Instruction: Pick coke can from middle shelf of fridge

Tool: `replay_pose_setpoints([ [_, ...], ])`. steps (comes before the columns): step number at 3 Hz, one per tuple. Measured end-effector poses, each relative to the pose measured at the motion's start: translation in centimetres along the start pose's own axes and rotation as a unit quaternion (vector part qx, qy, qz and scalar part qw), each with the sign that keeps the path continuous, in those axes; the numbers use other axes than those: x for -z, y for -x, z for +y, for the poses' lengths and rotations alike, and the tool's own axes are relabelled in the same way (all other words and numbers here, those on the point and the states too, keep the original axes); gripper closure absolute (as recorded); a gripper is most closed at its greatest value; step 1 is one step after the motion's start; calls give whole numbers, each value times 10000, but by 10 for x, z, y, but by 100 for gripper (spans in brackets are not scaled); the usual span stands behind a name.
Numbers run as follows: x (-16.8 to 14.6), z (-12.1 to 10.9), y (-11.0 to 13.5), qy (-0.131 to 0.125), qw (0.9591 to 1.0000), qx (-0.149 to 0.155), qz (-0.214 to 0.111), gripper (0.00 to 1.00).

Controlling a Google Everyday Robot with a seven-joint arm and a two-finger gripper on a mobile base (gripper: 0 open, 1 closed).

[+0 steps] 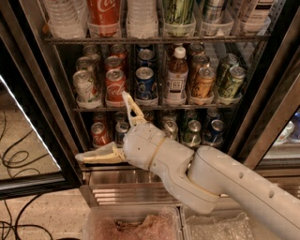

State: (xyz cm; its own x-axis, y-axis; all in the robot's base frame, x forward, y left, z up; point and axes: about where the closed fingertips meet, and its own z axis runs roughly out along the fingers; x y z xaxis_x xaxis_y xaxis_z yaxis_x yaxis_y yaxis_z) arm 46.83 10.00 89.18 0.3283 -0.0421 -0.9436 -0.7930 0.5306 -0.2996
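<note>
Tool: cream two-finger tool [101, 125] on a white rounded arm, held in front of the fridge's lower rack, just under the front edge of the middle shelf.
Tool state: fingers [132, 108] spread wide apart, one pointing up, the other out to the left; nothing held.
Task item: standard red aluminium coke can with a silver top [115, 85], directly above the tool, upright in a clear tray at the front of its lane. The upper fingertip shows at its lower right edge; whether it touches cannot be told.
Support: thin dark wire middle shelf [187, 107], running just above the tool.
Right of the can: blue Pepsi can [146, 82], close by; then a white-capped brown bottle [176, 75].
Left of the can: pale silver can [85, 87], close by.
Behind the tool: small red can on the lower rack [99, 134]. It is not the target.
Far above: much larger red Coca-Cola can [103, 11] on the top rack. It is also not the target.
Enclosure: black-framed drinks fridge with a ribbed steel base [122, 190], below the tool.
Step in hand: approach, judged; the can is not yet grasped.
Next move calls for: raising the tool to can height, turning it so the fingers straddle the can's sides, advancing between the neighbours without knocking them, then closing.
</note>
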Motion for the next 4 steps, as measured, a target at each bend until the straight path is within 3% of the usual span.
replay_pose_setpoints([
  [1,3,-7,-2,-267,9995,31,151,0],
  [2,28,5,1,-677,9960,545,216,0],
  [3,29,19,13,-770,9940,773,80,0],
  [4,29,19,13,-772,9940,772,81,0],
])
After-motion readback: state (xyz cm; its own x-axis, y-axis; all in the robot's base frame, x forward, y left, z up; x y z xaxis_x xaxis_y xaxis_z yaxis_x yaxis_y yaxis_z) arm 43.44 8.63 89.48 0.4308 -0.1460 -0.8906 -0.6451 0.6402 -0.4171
